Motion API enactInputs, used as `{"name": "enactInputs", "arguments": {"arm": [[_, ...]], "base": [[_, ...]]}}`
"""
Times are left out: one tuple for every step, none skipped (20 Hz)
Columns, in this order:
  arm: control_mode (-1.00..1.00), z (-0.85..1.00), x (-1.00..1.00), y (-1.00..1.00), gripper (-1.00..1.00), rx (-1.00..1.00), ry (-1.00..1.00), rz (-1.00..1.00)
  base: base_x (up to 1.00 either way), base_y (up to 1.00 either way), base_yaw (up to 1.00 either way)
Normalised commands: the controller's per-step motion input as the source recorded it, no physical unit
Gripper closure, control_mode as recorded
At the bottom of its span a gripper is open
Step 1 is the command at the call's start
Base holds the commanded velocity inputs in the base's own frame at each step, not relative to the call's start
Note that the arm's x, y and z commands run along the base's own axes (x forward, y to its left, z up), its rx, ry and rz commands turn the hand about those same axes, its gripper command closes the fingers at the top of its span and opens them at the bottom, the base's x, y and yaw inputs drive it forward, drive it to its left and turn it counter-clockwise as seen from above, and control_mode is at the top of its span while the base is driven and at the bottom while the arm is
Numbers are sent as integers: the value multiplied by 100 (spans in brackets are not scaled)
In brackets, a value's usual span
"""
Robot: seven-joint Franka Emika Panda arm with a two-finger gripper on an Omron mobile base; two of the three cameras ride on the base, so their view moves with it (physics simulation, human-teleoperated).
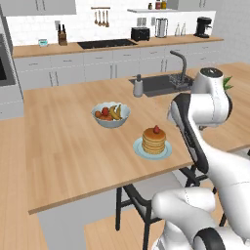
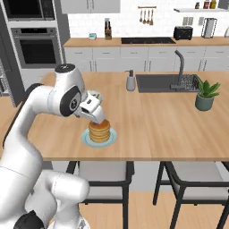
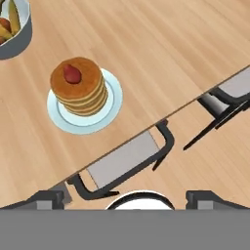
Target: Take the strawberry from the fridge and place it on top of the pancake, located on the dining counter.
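In the hand view, the two finger tips of the gripper [image 3: 125, 197] are seen far apart at the bottom edge, at 7 and 5 o'clock; the jaws are wide open and nothing is held between them. Under them two chairs are seen, the nearer chair [image 3: 122, 161] at 6 o'clock of the picture and the other chair [image 3: 232, 95] at 3 o'clock, both pushed under the edge of the dining counter [image 3: 146, 58].

On the counter, at 10 o'clock of this view, the pancake [image 3: 79, 87] is stacked on a pale plate [image 3: 110, 105]. The strawberry [image 3: 72, 73] is lying on top of the stack, slightly off the middle; it is touched by nothing. In the left base view the same berry [image 1: 156, 129] is seen on the stack [image 1: 154, 140], near the front edge of the counter.

In the right base view the hand is probably just above and in front of the stack, but the fingers are not seen clearly there.

Beyond the plate, at 10 o'clock from it in the left base view, a white fruit bowl [image 1: 111, 115] is placed. Farther back, the sink [image 1: 156, 84] and a dark faucet [image 1: 180, 63] are found, with a soap bottle [image 1: 138, 86] beside. A potted plant [image 2: 205, 95] is standing at the right of the sink.
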Motion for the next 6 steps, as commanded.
{"name": "enactInputs", "arguments": {"arm": [[-100, 18, -26, 0, -100, 0, -13, 0], [-100, 27, -34, 0, -100, 0, -15, 0], [-100, 51, -54, -5, -100, 0, -25, -1], [-100, 43, -26, -4, -100, 0, -5, 0], [-100, 41, -36, 0, -100, 0, -10, 0], [-100, 34, -16, 0, -100, 0, -3, 0]], "base": [[0, 0, 0], [0, 0, 0], [0, 0, 0], [0, 0, 0], [0, 0, 0], [0, 0, 0]]}}
